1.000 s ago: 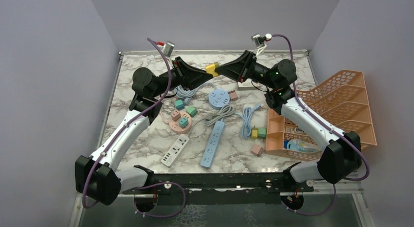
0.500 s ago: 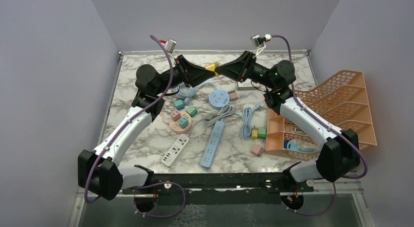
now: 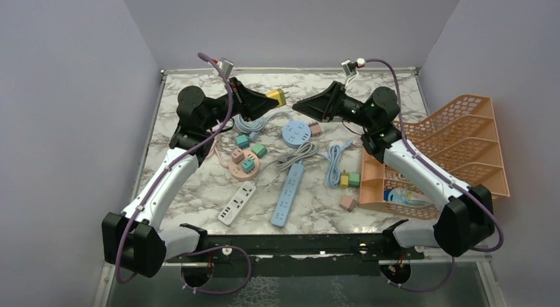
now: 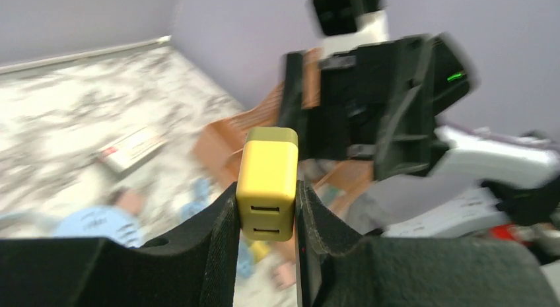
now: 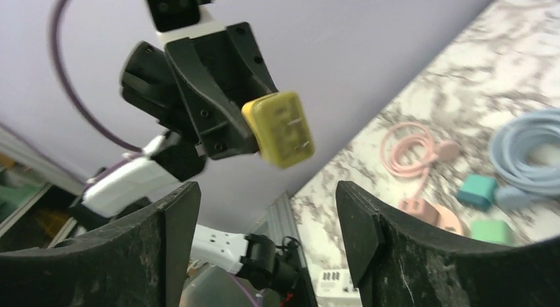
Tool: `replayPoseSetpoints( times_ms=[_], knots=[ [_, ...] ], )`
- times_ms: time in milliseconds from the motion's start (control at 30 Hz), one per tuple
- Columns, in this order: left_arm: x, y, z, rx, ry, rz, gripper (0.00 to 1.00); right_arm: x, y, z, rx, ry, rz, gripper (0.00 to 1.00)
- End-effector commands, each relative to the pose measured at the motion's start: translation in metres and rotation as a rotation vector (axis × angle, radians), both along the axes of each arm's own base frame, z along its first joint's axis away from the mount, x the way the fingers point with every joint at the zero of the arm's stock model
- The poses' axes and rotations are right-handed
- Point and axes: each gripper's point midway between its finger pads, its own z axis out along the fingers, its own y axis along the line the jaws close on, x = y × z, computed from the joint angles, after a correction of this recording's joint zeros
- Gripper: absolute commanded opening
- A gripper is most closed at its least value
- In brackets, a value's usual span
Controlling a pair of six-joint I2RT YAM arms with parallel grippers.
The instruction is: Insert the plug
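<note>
The plug (image 3: 276, 96) is a small yellow block with two metal prongs, held in the air above the back of the table. My left gripper (image 3: 267, 100) is shut on it; in the left wrist view the plug (image 4: 267, 181) is pinched between both pads of that gripper (image 4: 266, 208). My right gripper (image 3: 300, 103) hangs just right of the plug, apart from it and open. From the right wrist, the plug (image 5: 280, 129) shows its prongs beyond my right gripper (image 5: 267, 195), whose jaws stand wide with nothing between them.
On the marble table lie a blue power strip (image 3: 288, 195), a white strip (image 3: 237, 203), a round blue socket (image 3: 296, 132) and a round pink socket (image 3: 243, 165) with small cube adapters. Coiled cables lie between them. An orange rack (image 3: 455, 148) stands at the right.
Both grippers met at the yellow plug before. The right gripper has opened and moved down a little. The left gripper keeps the plug and has pulled slightly left.
</note>
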Motion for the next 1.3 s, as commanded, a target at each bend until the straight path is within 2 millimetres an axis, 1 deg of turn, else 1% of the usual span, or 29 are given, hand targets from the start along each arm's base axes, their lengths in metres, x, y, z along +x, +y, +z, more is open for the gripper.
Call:
replayPoseSetpoints(
  times_ms=[0, 33, 67, 133, 200, 267, 367, 467, 533, 600, 767, 867, 967, 1067, 1133, 1267],
  knots=[
    [0.001, 0.027, -0.05, 0.377, -0.171, 0.065, 0.0, 0.011, -0.026, -0.026, -0.124, 0.002, -0.189, 0.76],
    [0.003, 0.036, -0.07, 0.489, -0.163, 0.074, 0.0, 0.013, -0.031, -0.03, -0.152, 0.001, -0.221, 0.77],
    [0.001, 0.046, -0.095, 0.597, -0.105, 0.068, 0.0, 0.014, -0.035, -0.037, -0.186, -0.004, -0.252, 0.77],
    [0.0, 0.062, -0.122, 0.749, -0.068, 0.064, 0.0, 0.019, -0.046, -0.049, -0.241, 0.028, -0.324, 0.76],
    [0.002, 0.073, -0.138, 0.824, -0.017, 0.09, 0.0, 0.026, -0.058, -0.065, -0.304, 0.074, -0.407, 0.75],
    [-0.001, 0.072, -0.147, 0.83, 0.023, 0.093, 0.0, 0.034, -0.073, -0.082, -0.372, 0.131, -0.497, 0.74],
    [-0.009, 0.057, -0.163, 0.826, 0.128, 0.063, 0.0, 0.04, -0.087, -0.107, -0.464, 0.186, -0.57, 0.69],
    [-0.021, 0.029, -0.179, 0.813, 0.257, 0.012, 0.0, 0.039, -0.091, -0.132, -0.538, 0.225, -0.57, 0.64],
    [-0.029, 0.013, -0.191, 0.817, 0.331, -0.013, 0.0, 0.036, -0.096, -0.15, -0.577, 0.278, -0.582, 0.63],
    [-0.033, 0.004, -0.205, 0.838, 0.394, -0.004, 0.0, 0.034, -0.101, -0.166, -0.599, 0.321, -0.6, 0.62],
    [-0.059, -0.027, -0.229, 0.882, 0.494, -0.081, 0.0, 0.029, -0.118, -0.202, -0.665, 0.431, -0.674, 0.61],
    [-0.067, -0.029, -0.25, 0.962, 0.574, -0.076, 0.0, 0.025, -0.128, -0.221, -0.725, 0.497, -0.707, 0.61],
    [-0.069, -0.025, -0.267, 1.027, 0.627, -0.055, 0.0, 0.022, -0.133, -0.232, -0.758, 0.528, -0.719, 0.61],
    [-0.068, -0.026, -0.274, 1.048, 0.665, -0.043, 0.0, 0.019, -0.134, -0.238, -0.769, 0.545, -0.716, 0.61],
    [-0.069, -0.029, -0.277, 1.049, 0.692, -0.055, 0.0, 0.017, -0.135, -0.241, -0.774, 0.551, -0.714, 0.61],
    [-0.075, -0.029, -0.286, 1.084, 0.744, -0.065, 0.0, 0.015, -0.137, -0.245, -0.782, 0.557, -0.718, 0.61]
  ],
)
